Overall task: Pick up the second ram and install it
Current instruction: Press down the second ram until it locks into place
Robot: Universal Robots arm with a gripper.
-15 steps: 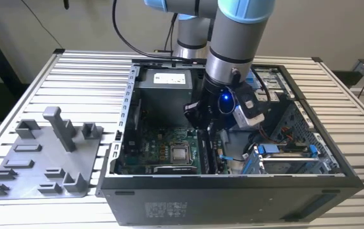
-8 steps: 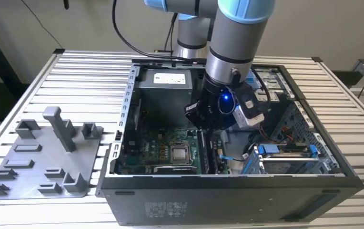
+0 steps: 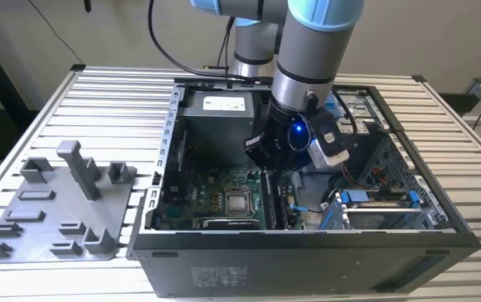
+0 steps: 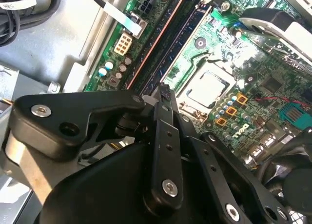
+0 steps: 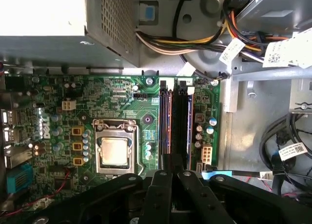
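An open black metal computer case [image 3: 308, 251] lies on its side on a slatted white metal table [image 3: 114, 94], and everything here is placed against that case. A silver and light-blue robot arm [image 3: 308, 56] reaches down into the case from above, its black gripper [image 3: 267, 165] lowered over the green circuit board [image 3: 215, 201] on the case floor. In both wrist views the gripper's black fingers [image 4: 163, 121] are pressed close together and hold nothing, directly above the long black memory slots [image 5: 174, 119] of the board. In the first wrist view the empty fingertips line up with those slots, at the end nearest the gripper; whether they already touch a slot cannot be told. Just beside the slots on the board sits a square silver processor socket [image 5: 116, 151]. At the far wall of the case, a grey metal power supply box [image 3: 215, 108] feeds a bundle of coloured wires [image 5: 170, 41] toward the board. Near the case's front corner, toward the exterior view's right, is a metal drive cage with blue plastic clips [image 3: 366, 198]. Outside the case, on the table toward the exterior view's left, rests a grey plastic fixture tray [image 3: 47, 217] with several upright posts [image 3: 79, 167].
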